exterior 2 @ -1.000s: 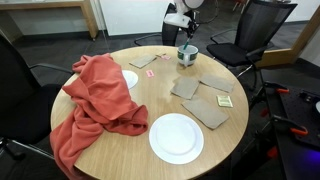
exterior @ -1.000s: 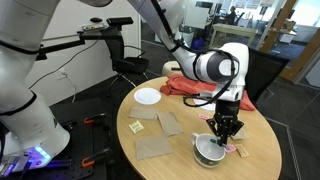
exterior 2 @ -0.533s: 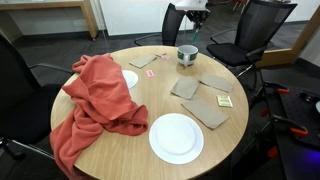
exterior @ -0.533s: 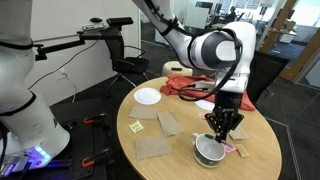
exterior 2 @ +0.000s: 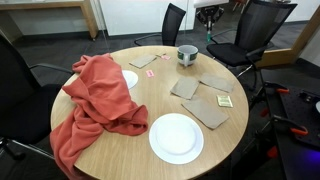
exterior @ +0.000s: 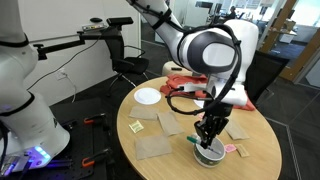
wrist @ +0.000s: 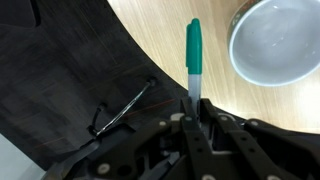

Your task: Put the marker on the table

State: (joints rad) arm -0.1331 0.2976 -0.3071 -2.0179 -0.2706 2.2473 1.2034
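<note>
Lift complete: the gripper (wrist: 193, 108) had risen from the white bowl (wrist: 276, 40), clamped on the green-capped marker (wrist: 193, 55), which hung beside the bowl above the table (wrist: 165, 40), not yet set down.

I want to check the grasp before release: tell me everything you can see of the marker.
The marker is a slim stick with a teal-green cap and a paler barrel, plastic by its look. The gripper clamps the barrel, so the capped end juts out over the tan table near its rim, beside the white bowl without touching it.
</note>
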